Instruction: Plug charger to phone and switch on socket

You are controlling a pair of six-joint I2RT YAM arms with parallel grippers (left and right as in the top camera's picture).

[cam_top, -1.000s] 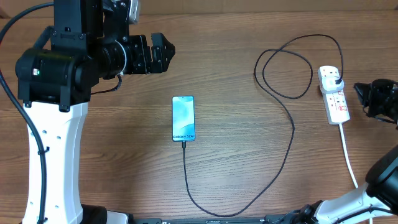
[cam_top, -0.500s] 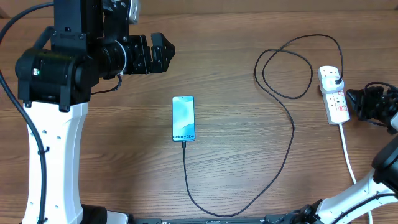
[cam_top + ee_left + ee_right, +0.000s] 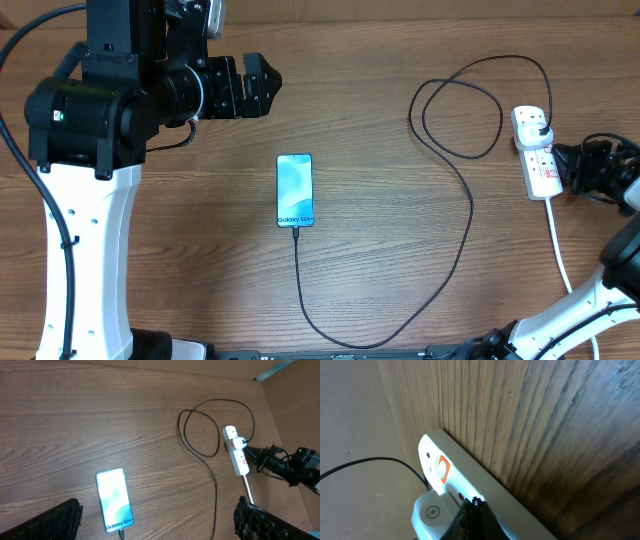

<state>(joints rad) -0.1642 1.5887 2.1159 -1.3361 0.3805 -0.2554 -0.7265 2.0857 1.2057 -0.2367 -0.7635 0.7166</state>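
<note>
The phone (image 3: 294,190) lies face up mid-table with its light-blue screen lit; the left wrist view also holds the phone (image 3: 115,499). The charger (image 3: 468,215), a thin black cable, enters the phone's lower end, loops right and ends at a plug (image 3: 540,124) seated in the socket (image 3: 535,160). My right gripper (image 3: 564,164) is shut, its tips (image 3: 475,505) resting on the socket (image 3: 485,485) beside the plug (image 3: 432,510) and a small red dot. An orange switch (image 3: 442,467) shows further along. My left gripper (image 3: 268,85) hangs open above the table's upper left, holding nothing.
The socket's thick white cord (image 3: 560,250) runs down toward the table's front right edge. The cable's loop (image 3: 458,110) lies left of the socket. The left arm's white column (image 3: 90,250) stands at the left side. A wall or board (image 3: 350,410) borders the table behind the socket.
My right gripper has come down until its shut tips reach the socket. The left arm, phone and cable have not moved.
</note>
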